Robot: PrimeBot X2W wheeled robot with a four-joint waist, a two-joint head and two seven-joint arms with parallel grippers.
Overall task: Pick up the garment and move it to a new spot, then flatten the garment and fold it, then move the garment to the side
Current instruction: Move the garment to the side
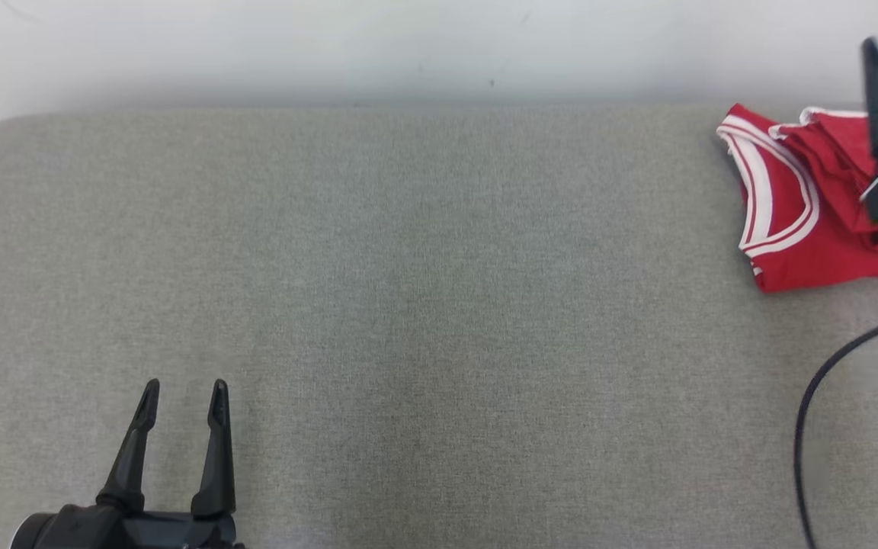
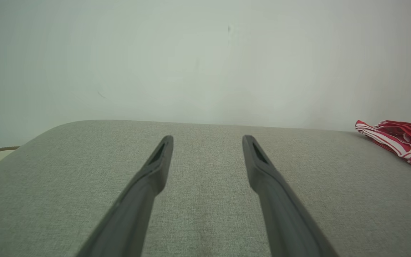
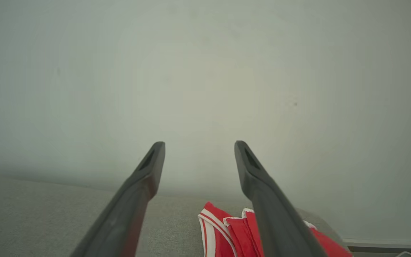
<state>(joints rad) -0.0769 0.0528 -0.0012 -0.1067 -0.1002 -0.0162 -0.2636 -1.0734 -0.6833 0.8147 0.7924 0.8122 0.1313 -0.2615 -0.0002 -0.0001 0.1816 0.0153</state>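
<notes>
The broad grey woven-fabric table lies bare across its middle. The task's thing, a red sleeveless jersey garment with white banded trim, sits at the far right, near the back edge and the rounded corner. It lies bunched in several overlapping layers, one armhole band facing the open table.

That heap would suit a rumpled garment waiting to be carried to the middle. It would also suit a loosely folded one already set aside, and I cannot settle which.

My right gripper hangs over the garment, its jaws spread wide with nothing between them. My left gripper rests low at the near left, well apart from the cloth, likewise spread and empty.

My main worry is the corner, because a sideways brush from my right fingers could slide the slick cloth off the table. The head view cuts the garment at its right edge, so I am unsure how much margin remains. A pinch might also catch only the top layer and drag the bundle open. Lastly, the thin black cable curving just beside the hem could snag cloth or wrist.
</notes>
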